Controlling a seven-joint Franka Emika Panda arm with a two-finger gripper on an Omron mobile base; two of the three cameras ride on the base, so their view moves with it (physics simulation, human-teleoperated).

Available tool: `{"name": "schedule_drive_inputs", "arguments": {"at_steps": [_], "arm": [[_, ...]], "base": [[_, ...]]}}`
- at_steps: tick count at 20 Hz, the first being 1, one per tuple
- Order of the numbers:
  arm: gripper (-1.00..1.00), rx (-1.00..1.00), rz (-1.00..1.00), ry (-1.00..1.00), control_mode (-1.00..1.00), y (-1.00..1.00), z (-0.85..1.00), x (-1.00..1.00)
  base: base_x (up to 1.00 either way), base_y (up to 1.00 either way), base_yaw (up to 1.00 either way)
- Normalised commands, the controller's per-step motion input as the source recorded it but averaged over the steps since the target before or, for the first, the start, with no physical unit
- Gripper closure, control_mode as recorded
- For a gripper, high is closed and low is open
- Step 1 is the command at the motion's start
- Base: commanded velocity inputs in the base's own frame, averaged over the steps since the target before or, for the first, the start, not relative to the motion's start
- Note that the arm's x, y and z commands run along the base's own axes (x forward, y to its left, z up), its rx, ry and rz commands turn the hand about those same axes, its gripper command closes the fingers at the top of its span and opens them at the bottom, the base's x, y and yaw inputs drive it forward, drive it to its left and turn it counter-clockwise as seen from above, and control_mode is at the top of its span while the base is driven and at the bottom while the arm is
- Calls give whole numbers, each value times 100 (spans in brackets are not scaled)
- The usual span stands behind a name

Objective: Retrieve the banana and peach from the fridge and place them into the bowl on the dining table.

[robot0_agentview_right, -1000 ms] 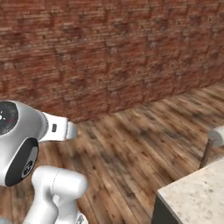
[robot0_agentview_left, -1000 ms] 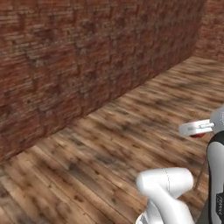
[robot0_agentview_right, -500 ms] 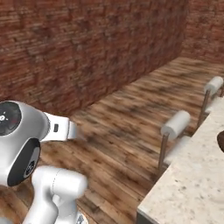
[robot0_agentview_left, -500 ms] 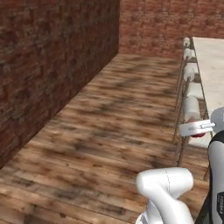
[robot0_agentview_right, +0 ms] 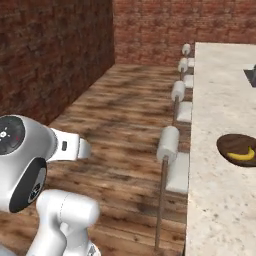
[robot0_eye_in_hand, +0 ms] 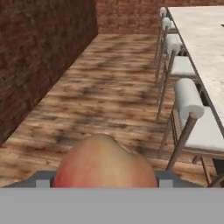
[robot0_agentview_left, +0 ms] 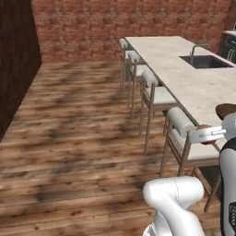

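The peach sits right at the bottom of the hand view, a rounded orange-red dome between the two dark finger tips, so the gripper reads as pinching it at its widest girth, the tips set apart by the fruit's own width. In the left base view a red sliver of it shows beside the arm near the table edge. By the look of it the fruit is light, but smooth-skinned and round, so it could roll out of a slack hold, and soft enough to bruise under a hard squeeze; a grip across the middle, as here, seems the right one. The banana already lies in the bowl, a dark shallow dish on the dining table. White-cushioned chairs line the table's near side over a wooden plank floor, with brick walls beyond
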Motion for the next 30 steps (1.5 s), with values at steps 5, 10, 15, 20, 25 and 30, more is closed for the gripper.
{"name": "schedule_drive_inputs", "arguments": {"at_steps": [5, 10, 15, 20, 25, 30], "arm": [[100, 0, 0, 0, 100, 0, 0, 0], [100, 0, 0, 0, 100, 0, 0, 0], [100, 0, 0, 0, 100, 0, 0, 0], [100, 0, 0, 0, 100, 0, 0, 0], [100, 0, 0, 0, 100, 0, 0, 0], [100, 0, 0, 0, 100, 0, 0, 0]], "base": [[32, 43, -75], [27, 32, -74], [49, 49, -75], [59, 84, -72], [56, 94, -71], [57, 92, -70]]}}
